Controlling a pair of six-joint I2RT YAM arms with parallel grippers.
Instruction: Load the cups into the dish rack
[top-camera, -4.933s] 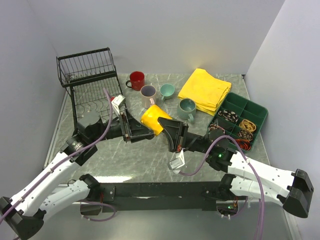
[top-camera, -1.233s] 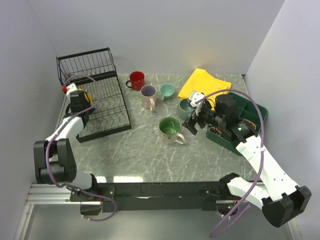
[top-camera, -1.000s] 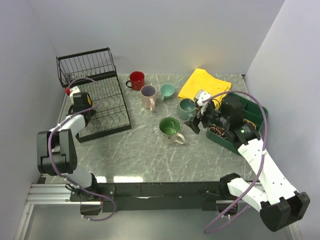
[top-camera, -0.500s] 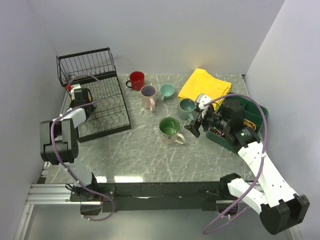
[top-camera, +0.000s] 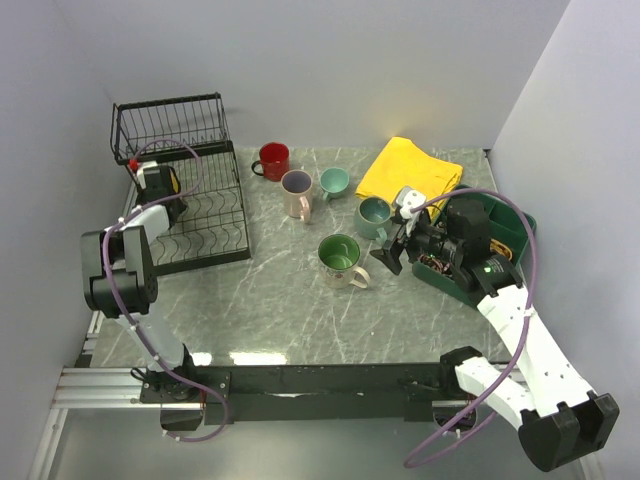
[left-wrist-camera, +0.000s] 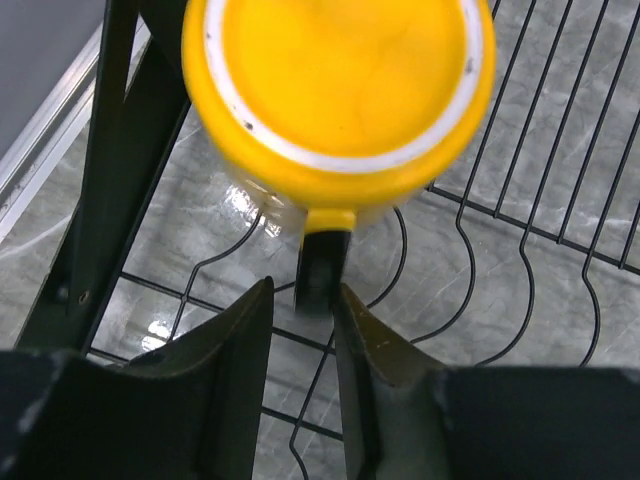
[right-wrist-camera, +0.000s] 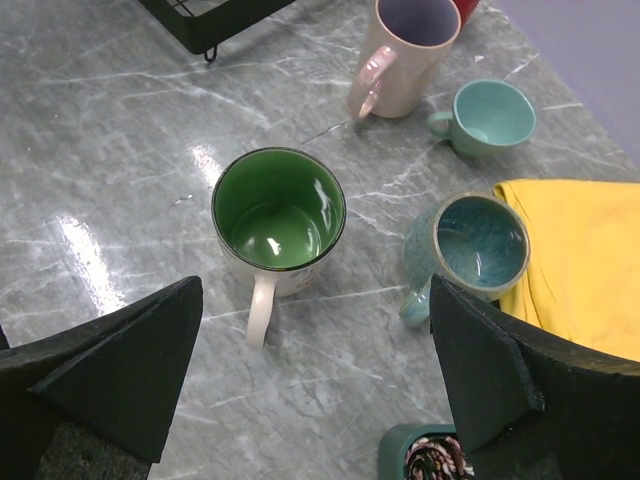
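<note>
The left arm is folded tight, its wrist over the rack's (top-camera: 200, 225) left edge. The left claw (left-wrist-camera: 302, 290) stands narrow about the handle of the yellow mug (left-wrist-camera: 340, 80), with a gap on one side. That mug sits bottom-up on the rack's flat tray.

The right arm reaches over the worktop (top-camera: 290, 300), with the right claw (top-camera: 392, 250) wide and holding nothing, beside the cream mug (top-camera: 340, 255).

There are six mugs. One is racked and five are on the worktop: cream, grey-green (top-camera: 373, 213), teal (top-camera: 333, 181), pink (top-camera: 297, 190) and red (top-camera: 273, 160). There is one rack, one cloth (top-camera: 420, 175) and one green tray (top-camera: 510, 225).
</note>
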